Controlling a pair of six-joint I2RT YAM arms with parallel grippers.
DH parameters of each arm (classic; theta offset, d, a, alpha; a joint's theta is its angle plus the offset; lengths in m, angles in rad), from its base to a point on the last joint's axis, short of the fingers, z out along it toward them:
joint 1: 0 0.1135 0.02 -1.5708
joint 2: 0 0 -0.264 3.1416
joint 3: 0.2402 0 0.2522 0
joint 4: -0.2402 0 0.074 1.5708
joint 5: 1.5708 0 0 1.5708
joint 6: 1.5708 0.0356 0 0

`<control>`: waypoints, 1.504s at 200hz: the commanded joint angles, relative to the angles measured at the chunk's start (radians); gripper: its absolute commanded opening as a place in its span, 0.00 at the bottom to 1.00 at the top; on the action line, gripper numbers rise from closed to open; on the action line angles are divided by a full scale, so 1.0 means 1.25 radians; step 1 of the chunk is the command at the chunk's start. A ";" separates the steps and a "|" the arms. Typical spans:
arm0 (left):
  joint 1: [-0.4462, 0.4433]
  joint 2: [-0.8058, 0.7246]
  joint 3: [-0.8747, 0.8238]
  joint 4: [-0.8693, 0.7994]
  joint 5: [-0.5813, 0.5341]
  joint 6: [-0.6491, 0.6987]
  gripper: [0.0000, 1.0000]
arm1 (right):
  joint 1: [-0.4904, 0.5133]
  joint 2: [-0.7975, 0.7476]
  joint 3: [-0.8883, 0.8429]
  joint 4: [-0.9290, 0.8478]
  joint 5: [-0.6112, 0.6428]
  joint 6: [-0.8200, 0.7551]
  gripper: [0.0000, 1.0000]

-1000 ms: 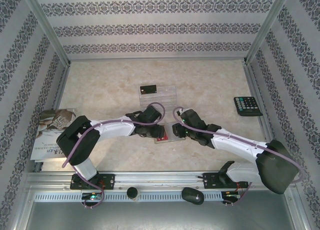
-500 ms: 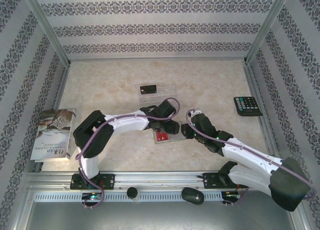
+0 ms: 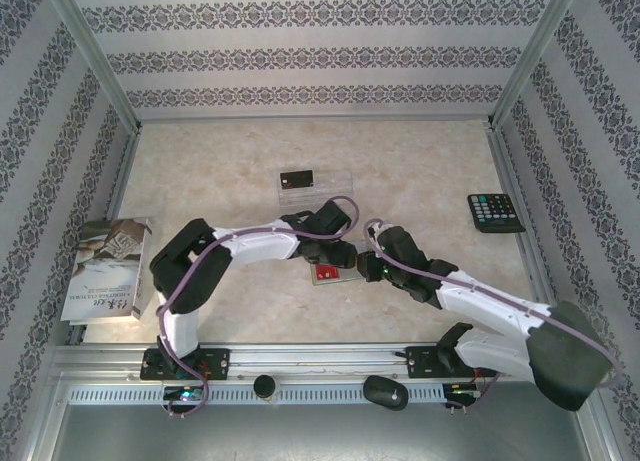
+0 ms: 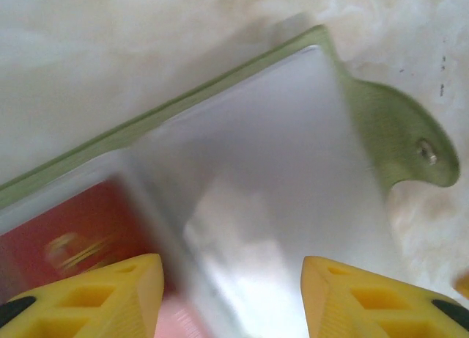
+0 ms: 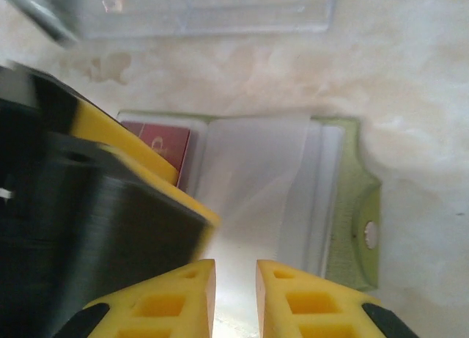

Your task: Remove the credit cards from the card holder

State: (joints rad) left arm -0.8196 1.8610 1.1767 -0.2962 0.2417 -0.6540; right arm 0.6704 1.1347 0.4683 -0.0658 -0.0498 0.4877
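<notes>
Olive holder [image 5: 352,206] open flat on the desk [image 3: 420,161], mid-width, nearer the near edge than the far one; pale inside up, snap tab [image 4: 401,138] toward the right edge. Red card [image 3: 324,274] inside the left half, beside a pale see-through leaf [image 4: 278,206]; sleeve or clear card, cannot tell. Black card [image 3: 297,179] already out, on a clear plastic tray toward the far edge, well apart from the holder. Calculator [image 3: 495,212] by the right edge, booklet [image 3: 105,269] by the left edge; neither involved.

Left hand [image 4: 231,294] low over the holder, fingers moderately wide, nothing between them; one tip over the red card, the other over the leaf. Touching or just above: cannot tell. Right hand [image 5: 234,298] at the holder's right end, just beside the left, fingers drawn to a narrow slit. Leaf edge running toward that slit; pinched or not, cannot tell.

Step in hand, as judged: emptying what is left in the holder, left hand steadying, right hand working at the leaf. Probably past halfway.

Next move calls for a firm hold-down on the holder, a pinch on an exposed card edge, then a flat pull along the pocket's opening. Likely trouble: slick thin plastic, holder sliding along.
</notes>
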 commanded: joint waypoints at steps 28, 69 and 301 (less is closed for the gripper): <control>0.063 -0.149 -0.142 0.029 -0.067 -0.019 0.53 | 0.029 0.149 0.100 0.079 -0.115 -0.023 0.17; 0.081 -0.176 -0.225 0.080 -0.045 -0.017 0.52 | 0.028 0.203 0.145 0.054 -0.109 -0.016 0.14; 0.081 -0.056 -0.202 0.083 -0.040 0.011 0.44 | 0.019 0.177 0.108 0.082 -0.031 0.034 0.21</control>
State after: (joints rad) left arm -0.7181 1.7134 0.9001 -0.1864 0.1825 -0.6727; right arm 0.6979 1.3880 0.6086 0.0067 -0.0353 0.5945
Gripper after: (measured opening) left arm 0.436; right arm 0.166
